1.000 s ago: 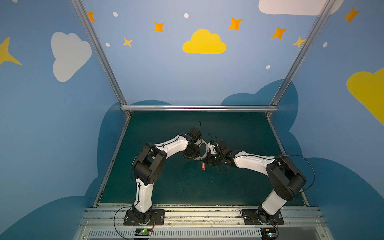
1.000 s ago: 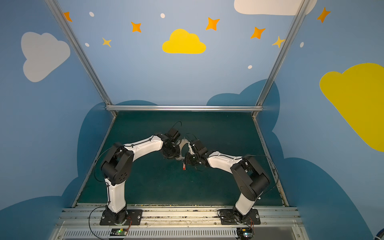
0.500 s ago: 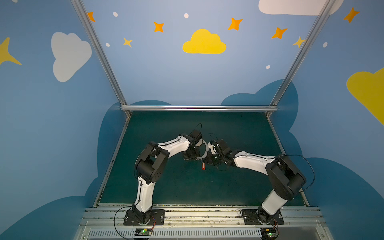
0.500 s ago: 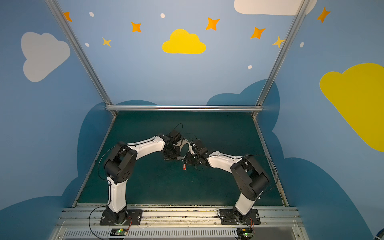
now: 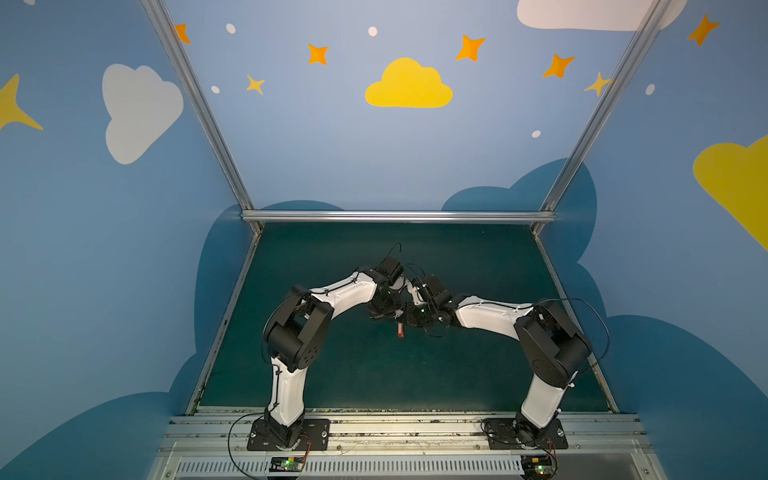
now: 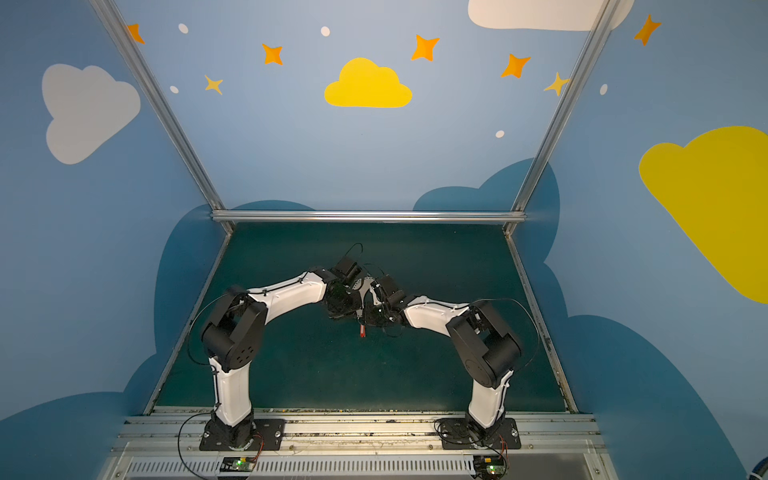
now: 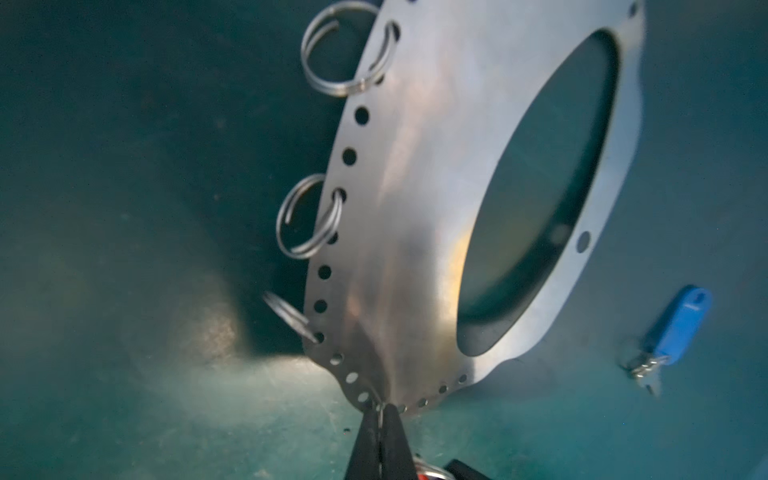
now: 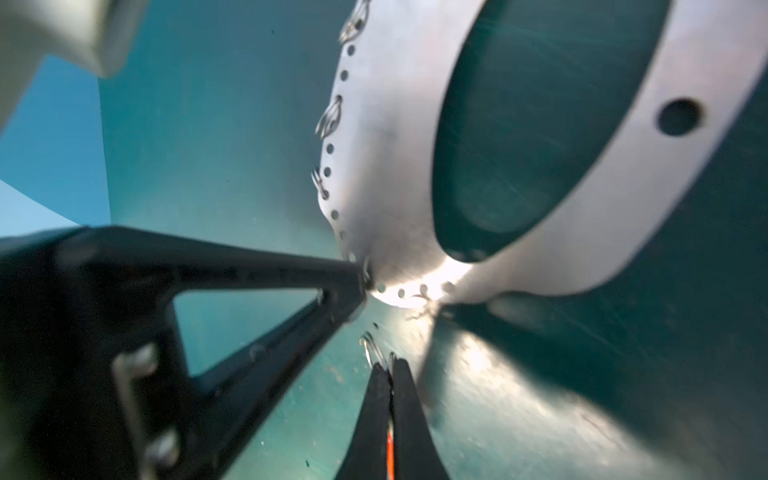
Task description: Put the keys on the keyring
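Observation:
The keyring (image 7: pixel 415 208), a flat grey oval plate with a big central hole and wire rings (image 7: pixel 309 216) along its edge, stands tilted over the green mat. My left gripper (image 7: pixel 380 409) is shut on its holed rim, and its black fingers (image 8: pixel 257 278) also show in the right wrist view. My right gripper (image 8: pixel 384 368) is shut on the red-orange tagged key (image 8: pixel 390 449), whose split ring (image 8: pixel 370 349) sticks out past the tips, just short of the keyring (image 8: pixel 395 166). In both top views the red tag (image 5: pixel 400 330) (image 6: pixel 362 330) hangs below the two meeting grippers. The blue-tagged key (image 7: pixel 675 328) lies on the mat beyond the plate.
The green mat (image 5: pixel 374 374) is walled by blue panels with aluminium rails (image 5: pixel 395 216) at the back and sides. Both arm bases (image 5: pixel 286 432) (image 5: pixel 523 432) sit on the front rail. The white left forearm (image 8: pixel 62 33) shows in a corner of the right wrist view.
My left gripper has shut on the keyring's rim, and its elbow has shifted slightly left. The right arm has moved left with the red-tagged key.

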`<action>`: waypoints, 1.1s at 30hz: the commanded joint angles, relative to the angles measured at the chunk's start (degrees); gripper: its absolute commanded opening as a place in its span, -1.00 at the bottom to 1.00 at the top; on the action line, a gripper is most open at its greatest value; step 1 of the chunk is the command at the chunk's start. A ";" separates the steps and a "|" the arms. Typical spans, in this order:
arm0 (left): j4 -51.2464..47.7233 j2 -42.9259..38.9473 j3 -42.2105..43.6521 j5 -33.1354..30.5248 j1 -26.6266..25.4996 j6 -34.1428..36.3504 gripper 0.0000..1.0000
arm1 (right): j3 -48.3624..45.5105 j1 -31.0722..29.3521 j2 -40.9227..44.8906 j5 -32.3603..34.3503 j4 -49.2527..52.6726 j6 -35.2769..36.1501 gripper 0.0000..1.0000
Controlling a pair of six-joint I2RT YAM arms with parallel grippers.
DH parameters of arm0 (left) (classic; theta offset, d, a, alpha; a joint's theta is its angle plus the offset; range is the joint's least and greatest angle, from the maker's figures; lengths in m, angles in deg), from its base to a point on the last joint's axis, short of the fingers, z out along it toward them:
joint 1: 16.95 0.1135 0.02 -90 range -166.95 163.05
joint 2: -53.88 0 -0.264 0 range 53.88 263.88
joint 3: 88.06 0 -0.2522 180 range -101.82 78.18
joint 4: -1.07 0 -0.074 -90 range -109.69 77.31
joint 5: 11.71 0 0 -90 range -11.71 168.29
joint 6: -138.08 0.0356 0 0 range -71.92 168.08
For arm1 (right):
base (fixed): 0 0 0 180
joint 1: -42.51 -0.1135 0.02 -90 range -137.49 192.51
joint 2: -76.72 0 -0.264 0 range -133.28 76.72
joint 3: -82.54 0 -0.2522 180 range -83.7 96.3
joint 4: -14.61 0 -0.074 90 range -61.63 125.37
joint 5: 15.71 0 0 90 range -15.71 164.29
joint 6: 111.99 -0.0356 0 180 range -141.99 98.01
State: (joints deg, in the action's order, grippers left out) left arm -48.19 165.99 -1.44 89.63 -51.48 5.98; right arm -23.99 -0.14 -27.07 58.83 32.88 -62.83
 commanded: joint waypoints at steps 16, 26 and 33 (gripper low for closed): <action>1.70 -3.04 1.22 2.71 0.25 -1.83 -0.92 | 2.06 -0.38 0.66 2.92 1.53 0.16 -1.00; 1.82 -3.23 1.30 2.57 0.38 -1.94 -0.92 | 0.27 -0.43 3.25 4.92 0.42 -0.27 -1.00; 2.11 -3.65 1.13 2.30 0.42 -2.43 -0.92 | 2.11 -1.31 0.95 3.19 1.28 0.50 -1.00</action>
State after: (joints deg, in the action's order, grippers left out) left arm -46.07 164.46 -0.65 92.05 -51.13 4.10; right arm -23.14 -0.62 -25.52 62.68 33.73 -63.11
